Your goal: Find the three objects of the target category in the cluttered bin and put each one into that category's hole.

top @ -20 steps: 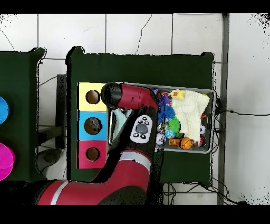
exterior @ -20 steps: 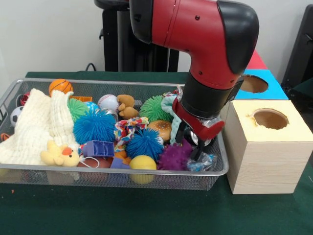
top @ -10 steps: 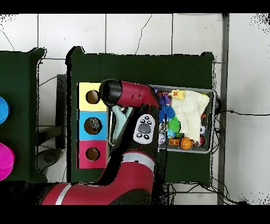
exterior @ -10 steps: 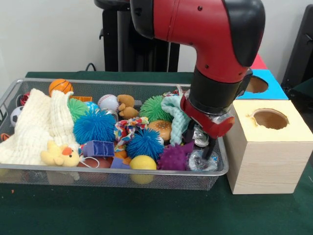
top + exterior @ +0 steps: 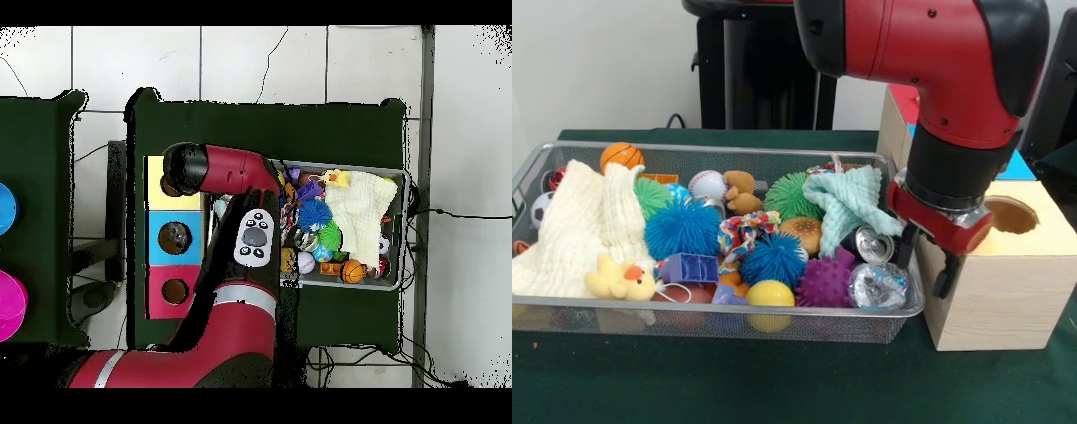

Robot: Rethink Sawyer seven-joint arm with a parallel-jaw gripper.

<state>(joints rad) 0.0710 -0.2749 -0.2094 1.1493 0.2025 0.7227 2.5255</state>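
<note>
The wire mesh bin (image 5: pixel 689 309) is full of toys; it also shows in the overhead view (image 5: pixel 396 284). One crumpled see-through plastic bottle (image 5: pixel 877 284) lies in its near right corner. No other bottle shows. My gripper (image 5: pixel 925 262) hangs open and empty just outside the bin's right end, in front of the near left edge of the yellow-topped box (image 5: pixel 1042 234). The blue top (image 5: pixel 1016 165) peeks out behind the arm, its hole hidden there. In the overhead view the blue-topped hole (image 5: pixel 175 238) lies between the yellow top (image 5: pixel 156 197) and the red top (image 5: pixel 175 291).
Beside the bottle lie a silver can (image 5: pixel 869 243), a purple spiky ball (image 5: pixel 825 281) and a mint cloth (image 5: pixel 852 201). Blue spiky balls (image 5: pixel 681 228), a cream muslin cloth (image 5: pixel 574 225), a yellow duck (image 5: pixel 616 278) and a yellow ball (image 5: pixel 769 296) fill the rest.
My gripper rose out of the bin's right end and moved right to the front of the yellow-topped box. The bottle stayed in the bin. The can and mint cloth now show.
</note>
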